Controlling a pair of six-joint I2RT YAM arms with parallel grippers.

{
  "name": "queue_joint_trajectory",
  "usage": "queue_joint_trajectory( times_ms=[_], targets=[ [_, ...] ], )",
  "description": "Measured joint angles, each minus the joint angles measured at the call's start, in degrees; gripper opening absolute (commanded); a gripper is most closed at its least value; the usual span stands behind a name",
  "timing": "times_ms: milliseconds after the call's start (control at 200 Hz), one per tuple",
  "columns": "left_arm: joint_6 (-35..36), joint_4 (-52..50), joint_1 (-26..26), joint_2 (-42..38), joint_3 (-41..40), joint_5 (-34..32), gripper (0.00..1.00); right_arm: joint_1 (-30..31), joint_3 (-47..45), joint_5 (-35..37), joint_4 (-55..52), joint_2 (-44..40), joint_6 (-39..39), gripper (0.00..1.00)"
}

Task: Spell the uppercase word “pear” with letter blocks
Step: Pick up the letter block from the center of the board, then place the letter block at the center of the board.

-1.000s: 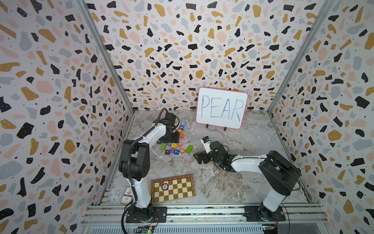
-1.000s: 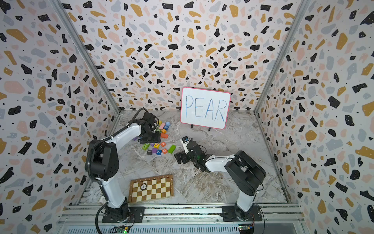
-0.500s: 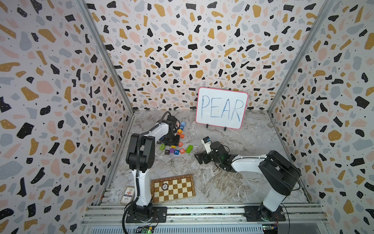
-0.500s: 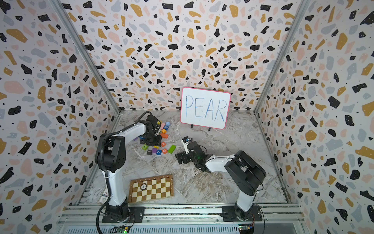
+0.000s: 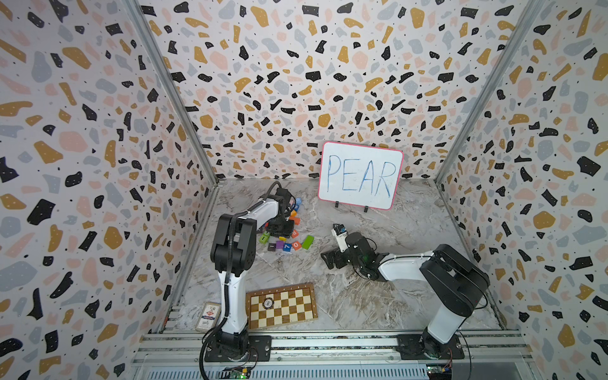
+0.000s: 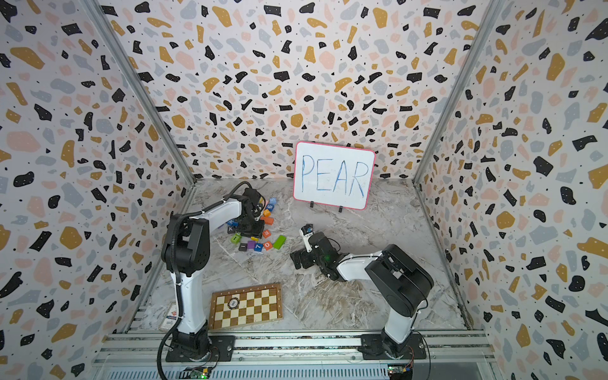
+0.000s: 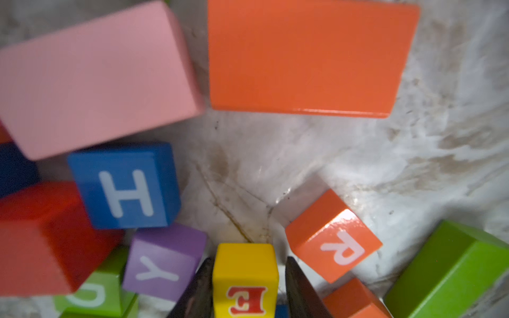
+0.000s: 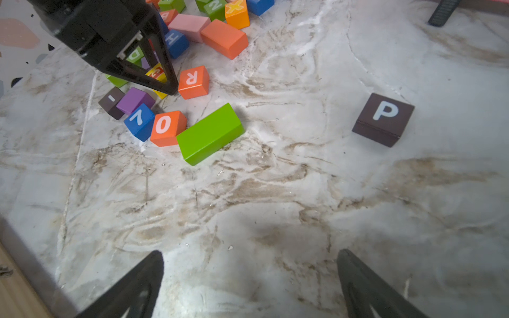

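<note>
The yellow E block (image 7: 244,275) stands on the marble between the fingers of my left gripper (image 7: 248,258). One finger lies against it and a thin gap shows at the other, so the jaws are still open. The left gripper (image 5: 279,227) is low over the block pile at the back left. The orange R block (image 7: 334,242) lies just beside it, also visible as the R block (image 8: 193,81). Apart to the right lies the dark P block (image 8: 383,118), face up. I cannot make out the A block. My right gripper (image 8: 250,252) is wide open over bare marble.
Around the E block lie a pink bar (image 7: 91,79), an orange bar (image 7: 303,55), a green bar (image 8: 210,133), a blue H cube (image 7: 125,190) and a purple Y cube (image 7: 162,264). A whiteboard reading PEAR (image 5: 360,179) stands at the back. A chessboard (image 5: 281,306) lies at the front.
My left gripper has come down into the pile and its jaws have narrowed around the E block. The right arm has shifted slightly to the right.
</note>
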Motion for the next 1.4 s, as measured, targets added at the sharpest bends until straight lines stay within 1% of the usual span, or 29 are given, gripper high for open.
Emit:
queue_joint_trajectory(
  times_ms=[65,380,481,586,726,841,981,1096,1221,1397],
  targets=[
    [-0.1,0.1,0.0,0.0,0.0,-0.6,0.33,-0.2,-0.2,-0.2,0.3,0.0,0.0,0.99],
    [-0.7,-0.9,-0.2,0.0,0.3,-1.9,0.28,-0.7,-0.4,-0.4,0.3,-0.8,0.0,0.99],
    [-1.9,-1.8,-0.6,-1.2,0.3,-2.2,0.27,-1.1,-0.4,-0.4,-0.9,-2.8,0.0,0.99],
    [-3.4,-2.3,-2.1,-5.2,-0.1,-2.6,0.27,-2.0,-1.4,-0.5,-1.8,-7.3,0.2,0.99],
    [-5.3,-2.1,-6.9,-11.5,-0.2,-2.7,0.27,-5.0,-6.6,-0.4,-1.8,-15.4,1.0,0.99],
    [-6.6,-1.5,-12.9,-13.0,-0.2,-2.6,0.26,-8.2,-12.7,-0.4,-2.0,-19.8,1.5,1.00],
    [-7.3,-0.3,-20.9,-10.6,-0.1,-2.0,0.26,-12.0,-19.6,-0.4,-3.5,-23.5,2.2,0.99],
    [-7.4,0.9,-26.0,-7.0,0.3,-1.2,0.26,-13.3,-21.9,-0.5,-4.3,-25.2,2.3,0.99],
    [-7.4,1.9,-29.3,-3.8,0.3,-0.7,0.27,-13.6,-22.0,-0.5,-4.1,-25.4,2.3,0.99],
    [-7.1,2.7,-31.9,-2.0,0.3,-0.8,0.29,-13.6,-22.8,-0.7,-3.2,-25.3,2.4,1.00]
  ],
)
